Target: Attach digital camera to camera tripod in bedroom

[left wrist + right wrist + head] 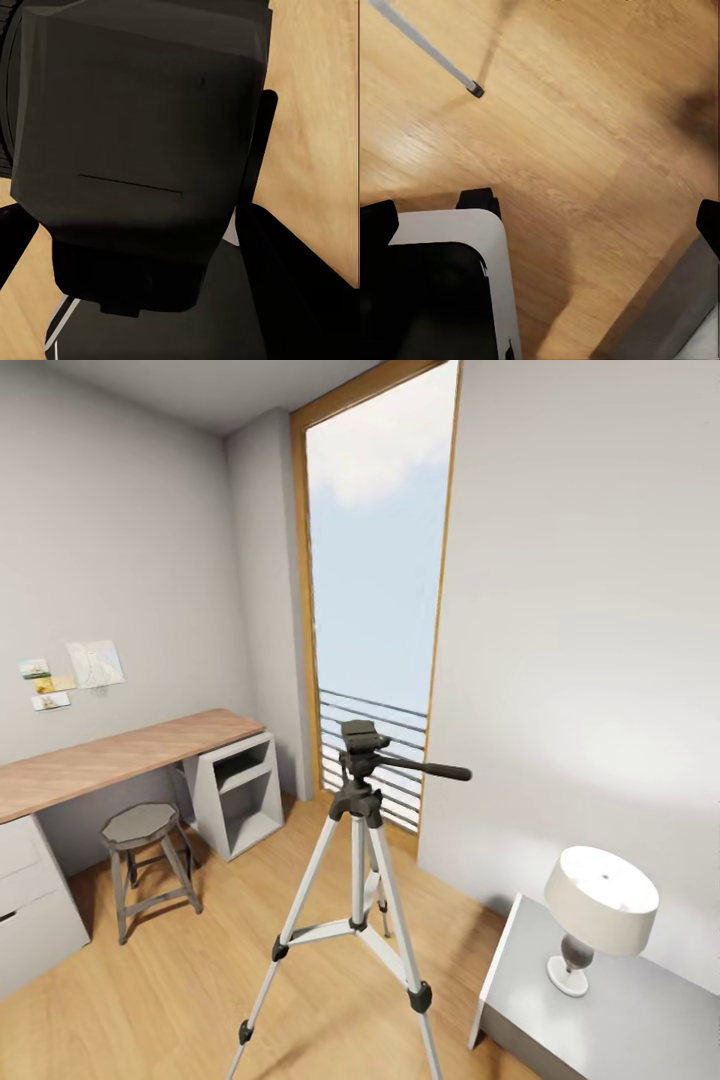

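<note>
One tripod (357, 860) stands on the plank floor (180, 1000) at lower centre of the head view, its three silver legs spread and its black head bare, the pan handle (425, 767) pointing to frame right. Open floor lies around its feet. At frame left, one stool (140, 830) stands just before the wooden bench (110, 755), well apart from the tripod. At lower right one grey table (600, 1010) carries one lamp (598, 910), its near edge close to the tripod's right leg. Behind is one tall window (375, 580).

In the left wrist view the camera (135, 142) sits close up as a dark block, with one dark finger (259, 142) of the left tool against its side; the tool looks clamped on it. The right tool's state I cannot tell; its view has one tripod foot (475, 90) on bare floor.
</note>
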You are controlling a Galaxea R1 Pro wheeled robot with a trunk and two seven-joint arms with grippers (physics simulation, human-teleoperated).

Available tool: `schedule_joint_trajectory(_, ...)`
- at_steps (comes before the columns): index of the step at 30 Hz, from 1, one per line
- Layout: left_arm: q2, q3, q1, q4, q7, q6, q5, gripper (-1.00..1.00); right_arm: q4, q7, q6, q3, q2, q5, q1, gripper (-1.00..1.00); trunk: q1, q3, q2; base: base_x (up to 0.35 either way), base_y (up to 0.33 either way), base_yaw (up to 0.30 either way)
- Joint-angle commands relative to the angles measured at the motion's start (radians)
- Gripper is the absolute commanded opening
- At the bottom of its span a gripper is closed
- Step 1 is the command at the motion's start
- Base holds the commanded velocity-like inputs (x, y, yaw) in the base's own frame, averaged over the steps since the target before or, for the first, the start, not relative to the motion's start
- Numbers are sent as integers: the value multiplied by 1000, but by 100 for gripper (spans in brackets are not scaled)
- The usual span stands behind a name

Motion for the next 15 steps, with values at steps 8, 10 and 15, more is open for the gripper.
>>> schedule_joint_trajectory(8,0,-9,-1,0,2,0,7,-100,3,6,-2,2,2,-10,-2,100,0,-1,-1,97,-214,0)
schedule_joint_trajectory(10,0,-9,-1,0,2,0,7,-100,3,6,-2,2,3,-10,-2,100,0,-1,-1,115,-247,0)
schedule_joint_trajectory(15,0,-9,-1,0,2,-1,7,-100,3,5,-2,2,3,-10,-2,100,0,-1,-1,91,-178,95)
